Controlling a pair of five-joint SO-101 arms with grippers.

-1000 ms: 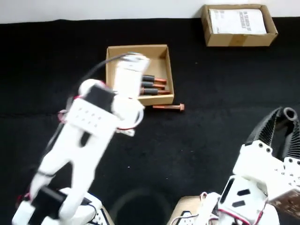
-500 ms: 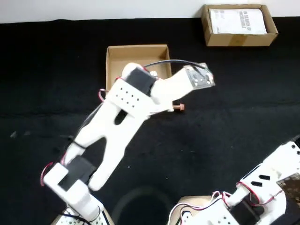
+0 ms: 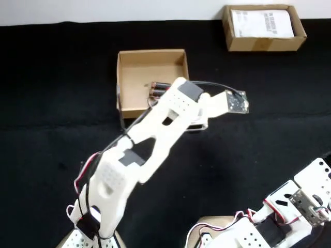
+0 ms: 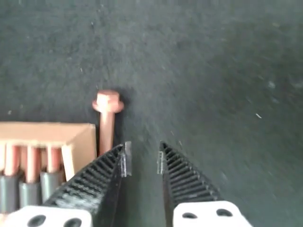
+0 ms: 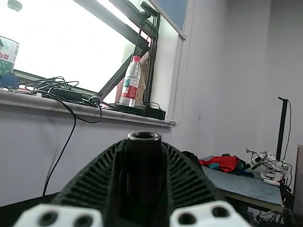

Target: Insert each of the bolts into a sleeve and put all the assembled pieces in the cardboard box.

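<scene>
Spanning the high view from 7 o'clock, the left arm [image 3: 165, 121] ends beside the cardboard box [image 3: 151, 52] at 12 o'clock, with assembled pieces [image 3: 158, 89] inside. In the left wrist view, the left gripper [image 4: 142, 158], narrowly parted and empty, sits by a bare bolt [image 4: 107, 118] just outside the box. In the right wrist view, the right gripper [image 5: 143, 158] clamps a black sleeve [image 5: 143, 138].

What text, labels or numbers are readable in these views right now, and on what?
Sheet in the far box: print too blurred to read.
Bottle label, right wrist view: too small to read.
Second bottle label, same view: cut off, unreadable.
No other text visible.
</scene>
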